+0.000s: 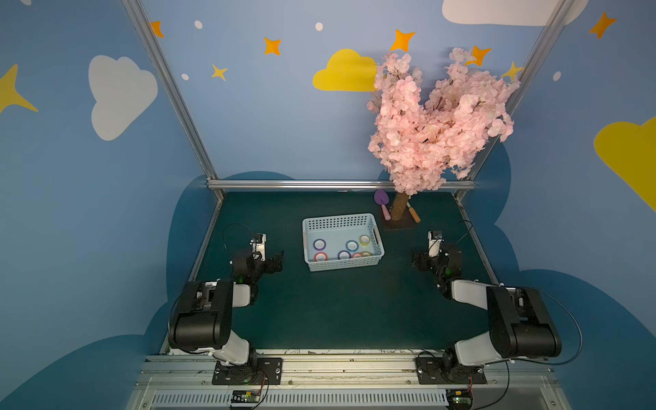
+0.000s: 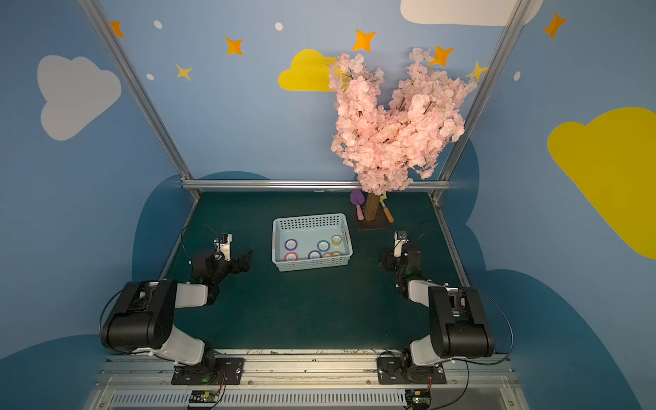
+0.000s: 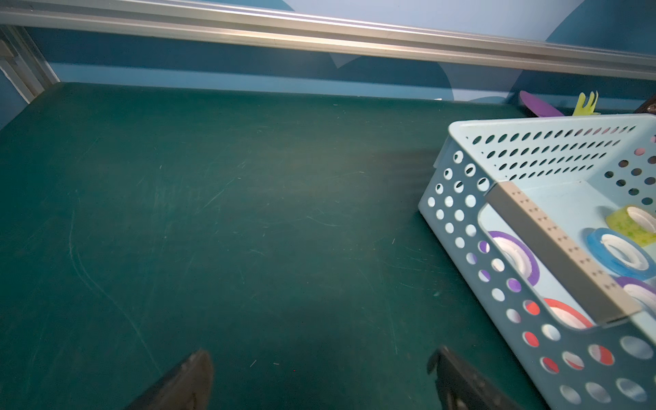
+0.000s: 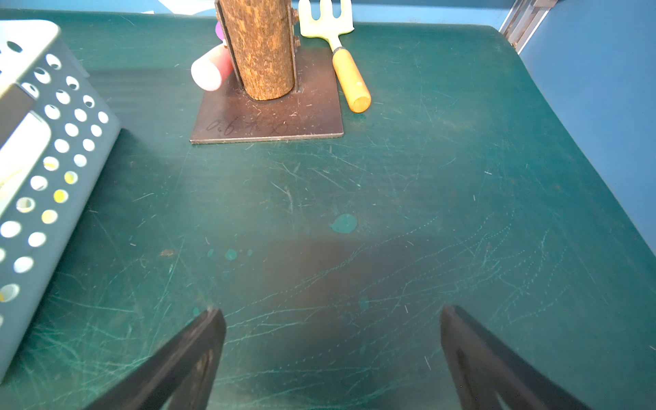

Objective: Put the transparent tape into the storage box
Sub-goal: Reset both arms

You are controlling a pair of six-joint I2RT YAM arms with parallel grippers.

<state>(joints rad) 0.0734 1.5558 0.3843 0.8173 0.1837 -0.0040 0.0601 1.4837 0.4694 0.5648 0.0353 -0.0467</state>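
The storage box [image 1: 339,222] [image 2: 309,222], a pale blue perforated basket, stands mid-table on the green mat. Inside it lie several rolls of see-through coloured tape: a purple roll [image 1: 319,244], a red roll [image 1: 320,257], a blue roll [image 1: 351,245] and a yellow-green roll [image 1: 364,240] among them. The left wrist view shows the box wall [image 3: 461,213] and the blue roll [image 3: 600,245] inside. My left gripper [image 1: 278,262] [image 3: 319,358] hangs open and empty to the left of the box. My right gripper [image 1: 417,261] [image 4: 332,312] hangs open and empty to its right. No tape lies on the mat.
A pink blossom tree [image 1: 436,117] stands behind the box to the right, its trunk [image 4: 261,49] on a metal plate [image 4: 269,124]. A purple toy shovel [image 1: 381,200] and a toy rake [image 4: 340,53] with an orange handle lean there. An aluminium rail [image 3: 319,32] bounds the back.
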